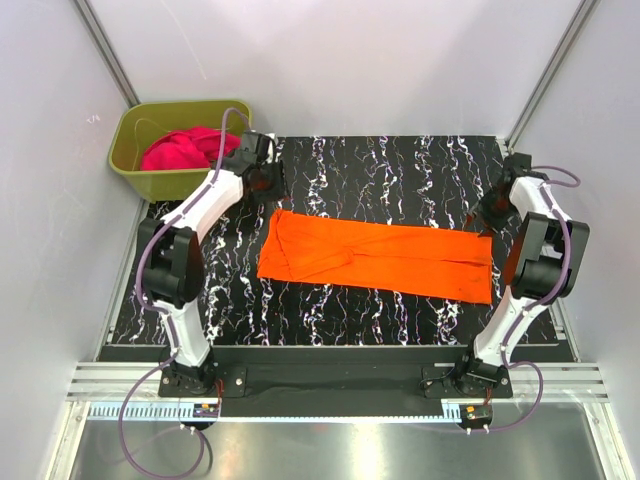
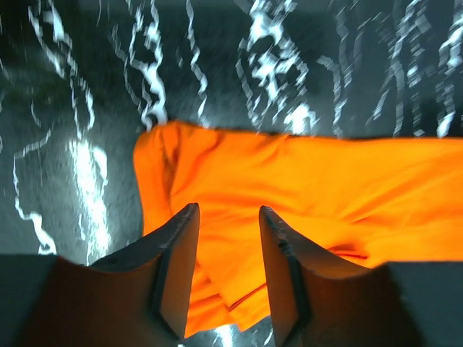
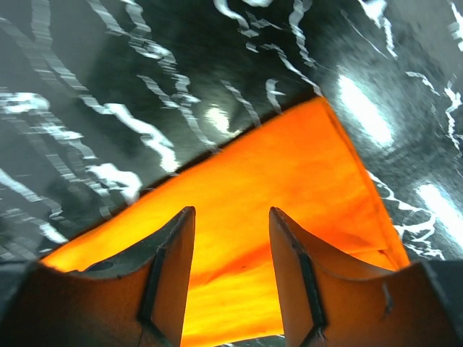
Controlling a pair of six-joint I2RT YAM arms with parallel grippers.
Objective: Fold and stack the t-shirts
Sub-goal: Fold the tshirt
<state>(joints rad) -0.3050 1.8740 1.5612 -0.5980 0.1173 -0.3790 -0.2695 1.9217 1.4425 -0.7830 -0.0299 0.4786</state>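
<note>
The orange t-shirt [image 1: 380, 258] lies on the black marbled table as a long folded strip running left to right. My left gripper [image 1: 265, 183] hovers by its far left corner, open, and the left wrist view shows the orange t-shirt [image 2: 311, 181] below the left gripper [image 2: 228, 210] with nothing between the fingers. My right gripper [image 1: 490, 210] stands over the far right corner, also open. In the right wrist view the right gripper [image 3: 231, 211] has the flat cloth [image 3: 289, 166] beneath its gap. The magenta t-shirt [image 1: 185, 148] is bunched in the tub.
The olive-green tub [image 1: 128, 122] sits off the table's far left corner, close behind my left arm. White walls with metal posts close in the back and sides. Bare marbled table [image 1: 400, 170] lies beyond the shirt and in front of it.
</note>
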